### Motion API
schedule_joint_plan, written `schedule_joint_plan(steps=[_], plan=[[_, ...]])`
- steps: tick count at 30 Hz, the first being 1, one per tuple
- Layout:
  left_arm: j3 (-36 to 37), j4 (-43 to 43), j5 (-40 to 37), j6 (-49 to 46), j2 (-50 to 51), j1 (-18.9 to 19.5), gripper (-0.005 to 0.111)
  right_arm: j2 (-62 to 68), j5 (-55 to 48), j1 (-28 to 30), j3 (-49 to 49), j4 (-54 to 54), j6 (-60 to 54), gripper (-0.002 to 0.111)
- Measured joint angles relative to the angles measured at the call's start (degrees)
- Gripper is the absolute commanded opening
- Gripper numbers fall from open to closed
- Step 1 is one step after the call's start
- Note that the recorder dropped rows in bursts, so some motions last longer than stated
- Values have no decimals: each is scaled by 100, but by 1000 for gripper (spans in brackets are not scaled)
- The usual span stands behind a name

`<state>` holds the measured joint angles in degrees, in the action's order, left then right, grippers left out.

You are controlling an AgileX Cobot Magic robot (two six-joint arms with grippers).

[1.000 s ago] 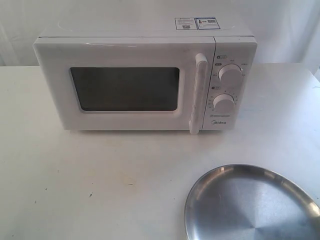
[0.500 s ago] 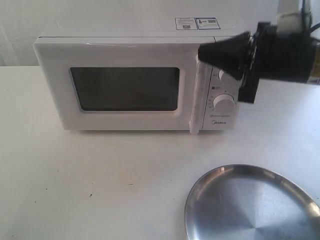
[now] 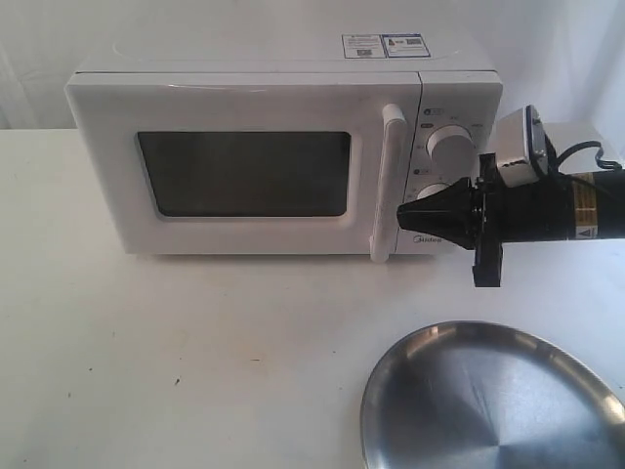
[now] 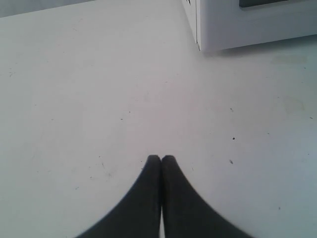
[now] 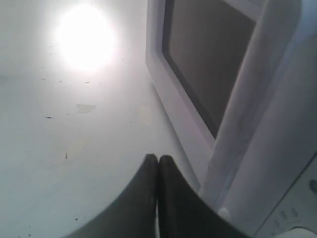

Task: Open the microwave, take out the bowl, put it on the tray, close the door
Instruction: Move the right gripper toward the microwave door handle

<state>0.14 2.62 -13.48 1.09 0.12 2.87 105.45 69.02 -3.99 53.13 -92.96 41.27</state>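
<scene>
The white microwave point(image 3: 264, 88) stands at the back of the table with its door point(image 3: 244, 171) closed; the dark window shows nothing inside, so the bowl is hidden. My right gripper point(image 3: 400, 217) is shut and empty, its black tip just right of the lower part of the vertical handle point(image 3: 390, 181), in front of the lower dial. In the right wrist view the shut gripper point(image 5: 158, 157) sits beside the handle point(image 5: 257, 94) and the door window point(image 5: 208, 59). The silver tray point(image 3: 493, 401) lies at the front right. My left gripper point(image 4: 161, 158) is shut over bare table, and does not show in the exterior view.
Two round dials point(image 3: 450, 145) sit on the control panel right of the handle. The right arm's black body and cable point(image 3: 557, 210) stretch in from the right edge. A microwave corner point(image 4: 203, 29) shows in the left wrist view.
The right gripper has dropped from level with the top of the handle and upper dial to the lower end of the handle. One second ago it was out of view.
</scene>
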Motion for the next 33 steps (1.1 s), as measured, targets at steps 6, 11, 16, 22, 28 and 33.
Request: schedule_joint_plan(steps=[6, 11, 16, 22, 28, 33], plan=[[0, 0, 0, 0, 0, 0, 0, 0, 0, 83, 0, 57, -689, 0], [0, 0, 0, 0, 0, 0, 0, 0, 11, 94, 0, 478, -681, 0], [0, 0, 0, 0, 0, 0, 0, 9, -40, 94, 12, 626, -580, 0], [0, 0, 0, 0, 0, 0, 0, 11, -84, 96, 12, 842, -591, 19], [0, 0, 0, 0, 0, 0, 0, 414, -3, 96, 12, 1310, -635, 63], [0, 0, 0, 0, 0, 0, 0, 897, 306, -2, -8, 1343, -950, 66]])
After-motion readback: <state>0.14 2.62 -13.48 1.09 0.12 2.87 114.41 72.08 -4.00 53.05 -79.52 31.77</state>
